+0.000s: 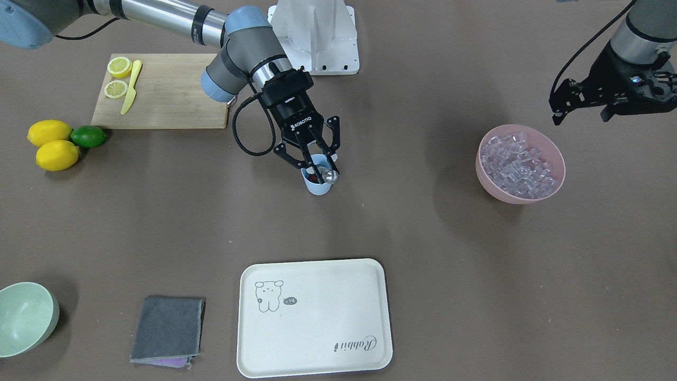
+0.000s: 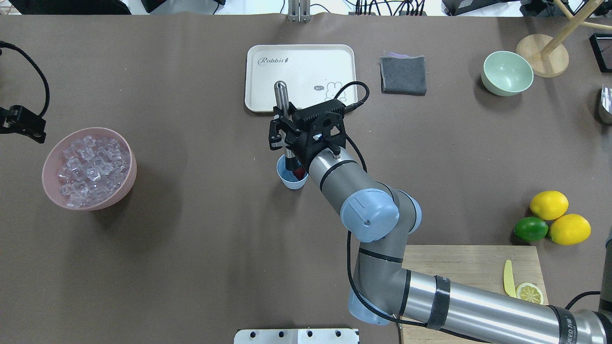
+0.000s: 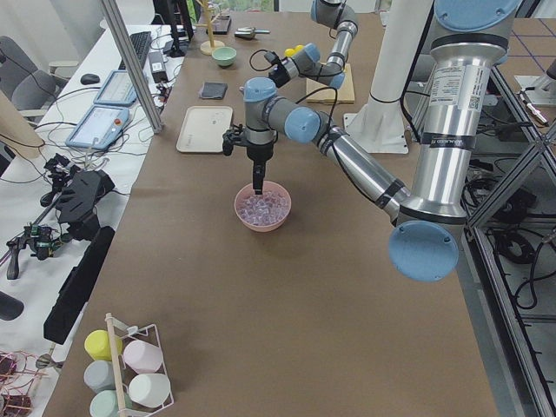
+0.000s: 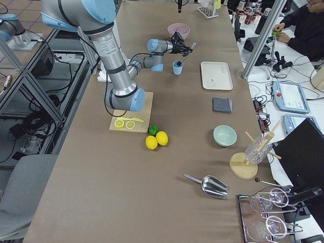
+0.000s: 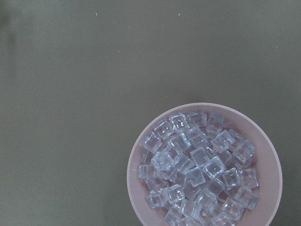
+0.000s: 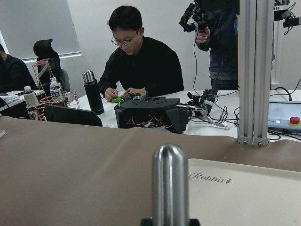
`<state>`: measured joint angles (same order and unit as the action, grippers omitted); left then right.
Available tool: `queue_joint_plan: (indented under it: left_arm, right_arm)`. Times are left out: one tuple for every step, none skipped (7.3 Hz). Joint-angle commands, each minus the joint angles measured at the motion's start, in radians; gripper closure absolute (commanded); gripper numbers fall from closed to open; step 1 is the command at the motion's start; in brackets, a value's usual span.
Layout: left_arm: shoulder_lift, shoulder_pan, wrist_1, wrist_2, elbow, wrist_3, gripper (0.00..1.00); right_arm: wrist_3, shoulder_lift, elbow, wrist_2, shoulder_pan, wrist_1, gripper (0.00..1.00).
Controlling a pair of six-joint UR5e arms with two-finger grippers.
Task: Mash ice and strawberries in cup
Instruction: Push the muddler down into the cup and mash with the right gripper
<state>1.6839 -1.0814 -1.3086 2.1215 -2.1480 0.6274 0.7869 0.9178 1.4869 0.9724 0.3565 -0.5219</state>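
The right gripper [image 1: 319,165] has its fingers clamped on a steel masher [image 2: 281,98] slanted into the blue cup [image 1: 319,186] at mid-table, likely to crush the strawberry [image 2: 299,171] inside, while the ice [image 1: 517,165] sits well apart in a pink bowl [image 1: 508,197] near the left gripper [image 1: 582,98], whose fingers are open.

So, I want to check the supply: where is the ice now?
The ice fills the pink bowl at the overhead view's far left, on the robot's left, well apart from the cup.
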Motion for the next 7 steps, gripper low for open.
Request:
queue_joint_plan:
  left_arm:
    - [-0.003,-0.002,0.000,0.002,-0.006,0.002,0.02]
    - [-0.001,-0.003,0.000,0.002,-0.009,0.002,0.02]
    - [-0.001,-0.003,0.000,0.002,-0.012,0.032,0.02]
    - [-0.001,-0.003,0.000,0.002,-0.015,0.041,0.02]
    - [-0.001,-0.003,0.000,0.002,-0.018,0.041,0.02]
    - [-0.001,-0.003,0.000,0.002,-0.018,0.041,0.02]
    - [-0.001,-0.003,0.000,0.002,-0.016,0.041,0.02]
  right_arm:
    - [0.000,0.007,-0.004,-0.001,-0.007,0.000,1.00]
    - [0.000,0.004,-0.010,0.000,-0.007,-0.001,1.00]
    - [0.000,0.004,-0.010,0.000,-0.010,-0.001,1.00]
    - [0.000,0.004,-0.010,-0.001,-0.011,-0.001,1.00]
    - [0.000,0.004,-0.010,0.000,-0.011,-0.001,1.00]
    - [0.000,0.004,-0.010,0.000,-0.014,-0.001,1.00]
    - [0.000,0.000,-0.005,-0.001,-0.016,-0.003,1.00]
